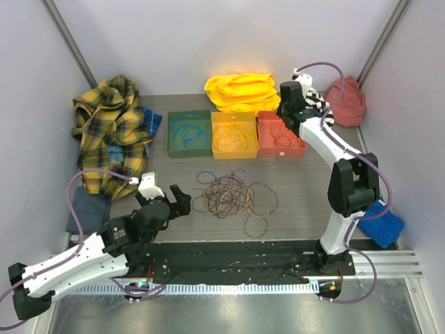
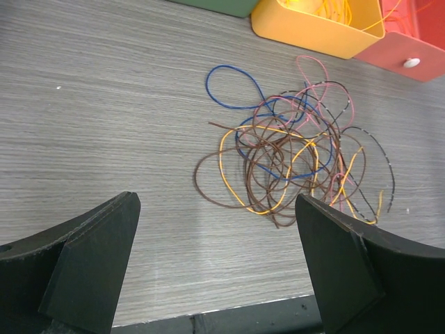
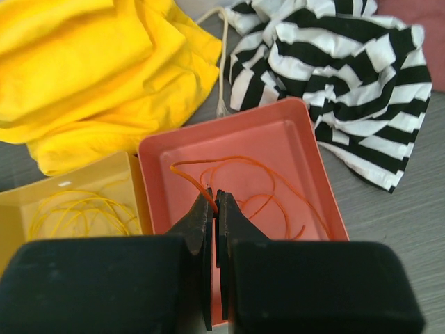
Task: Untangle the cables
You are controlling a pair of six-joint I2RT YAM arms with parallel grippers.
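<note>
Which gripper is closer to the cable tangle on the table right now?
Left. The left gripper hangs open just left of the tangle; the right gripper is far beyond it over the red tray, shut on an orange cable.

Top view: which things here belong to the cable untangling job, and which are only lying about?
Job: tangled cables, orange cable in the shut right hand, open left hand, green tray, yellow tray, red tray.
Lying about: plaid shirt, yellow cloth, striped cloth, pink cloth, blue cloth.
</note>
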